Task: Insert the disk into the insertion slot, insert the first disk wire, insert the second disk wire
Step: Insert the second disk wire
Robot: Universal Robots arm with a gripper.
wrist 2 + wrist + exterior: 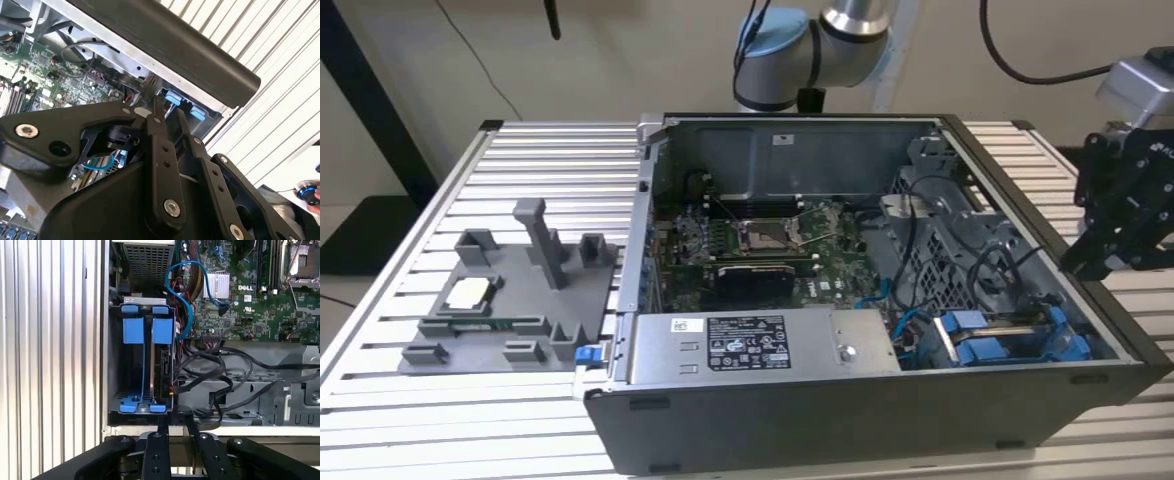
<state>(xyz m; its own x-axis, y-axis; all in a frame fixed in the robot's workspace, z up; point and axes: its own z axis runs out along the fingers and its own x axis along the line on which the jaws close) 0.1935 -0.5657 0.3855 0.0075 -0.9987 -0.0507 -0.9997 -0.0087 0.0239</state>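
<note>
table point(400, 400): carries the open case point(854, 420).
gripper point(1094, 262): outside the case wall, at its 3 o'clock in the exterior view; fingers parted, empty.
insertion slot point(131, 371): the case's 4 o'clock corner.
disk point(163, 371): seemingly edge-on in the slot; stiff, hefty, shock-sensitive, so you'd hold its blue carrier.

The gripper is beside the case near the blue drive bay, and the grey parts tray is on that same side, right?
No. The exterior view shows the grey parts tray on the opposite side of the case, at the exterior view's left; the gripper is near the blue drive bay.
</note>
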